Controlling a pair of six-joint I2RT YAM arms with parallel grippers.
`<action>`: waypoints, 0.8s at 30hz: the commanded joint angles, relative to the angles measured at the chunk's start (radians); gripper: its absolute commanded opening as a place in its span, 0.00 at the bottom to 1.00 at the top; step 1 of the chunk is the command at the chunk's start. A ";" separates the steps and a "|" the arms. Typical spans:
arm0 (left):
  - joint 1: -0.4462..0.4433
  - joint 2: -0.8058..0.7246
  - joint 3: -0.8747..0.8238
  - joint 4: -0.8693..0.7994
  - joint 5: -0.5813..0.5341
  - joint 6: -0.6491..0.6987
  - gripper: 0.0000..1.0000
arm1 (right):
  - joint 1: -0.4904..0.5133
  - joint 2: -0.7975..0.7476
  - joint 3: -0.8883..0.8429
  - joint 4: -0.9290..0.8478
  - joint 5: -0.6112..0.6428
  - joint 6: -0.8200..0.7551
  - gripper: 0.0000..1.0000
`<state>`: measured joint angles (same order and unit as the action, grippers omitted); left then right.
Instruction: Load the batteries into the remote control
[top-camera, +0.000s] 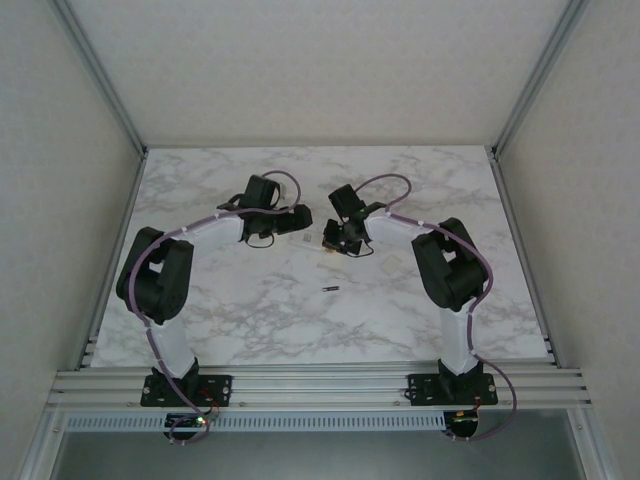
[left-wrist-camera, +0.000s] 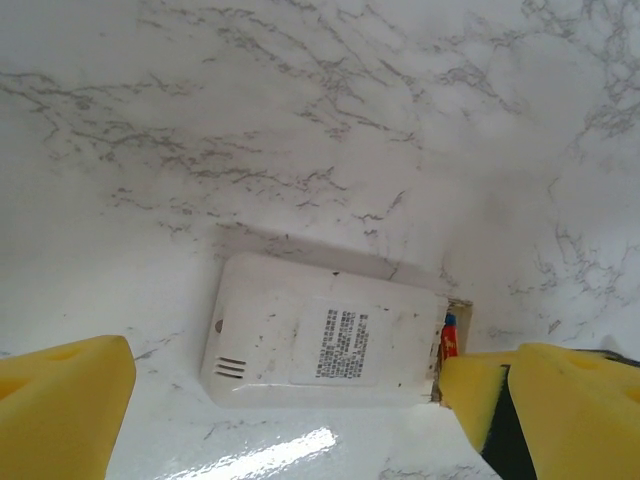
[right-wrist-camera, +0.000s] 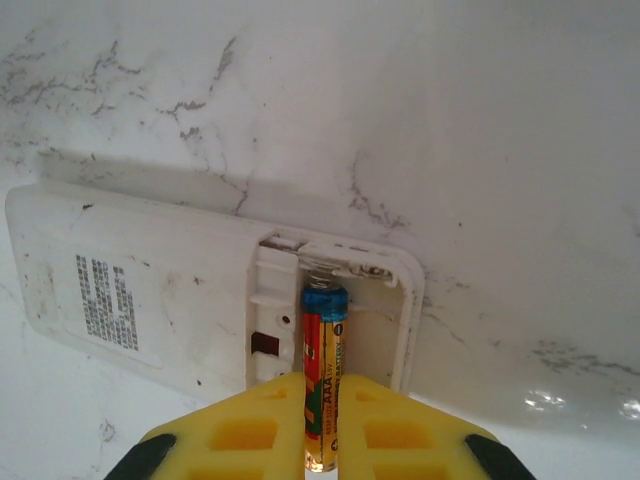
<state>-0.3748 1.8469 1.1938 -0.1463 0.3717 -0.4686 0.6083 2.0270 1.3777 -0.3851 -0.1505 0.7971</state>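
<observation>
- Top view: left gripper and right gripper meet mid-table; a spare battery lies apart on the table, not yet loaded.
- Left wrist view: the remote lies face down between the left gripper's wide-spread fingers, neither visibly touching it.
- Right wrist view: the right gripper pinches the held battery, tip entering the open compartment. The neighbouring slot looks empty, so loading appears barely begun.

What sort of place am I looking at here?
Probably a robotics lab test cell: a left arm and right arm bolted to an aluminium rail, a marble-patterned table, plain white walls around it.
</observation>
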 joint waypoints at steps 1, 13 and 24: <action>0.008 0.011 -0.012 0.017 0.018 -0.008 0.96 | -0.006 0.040 0.023 0.010 0.063 -0.011 0.11; 0.008 0.002 -0.019 0.024 0.019 -0.013 0.96 | -0.006 -0.058 -0.002 0.002 0.051 -0.045 0.26; 0.009 -0.003 -0.021 0.020 0.015 -0.014 0.96 | -0.007 -0.057 -0.022 -0.004 0.066 -0.059 0.14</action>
<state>-0.3748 1.8469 1.1782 -0.1379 0.3759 -0.4755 0.6071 1.9671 1.3663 -0.3740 -0.1116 0.7509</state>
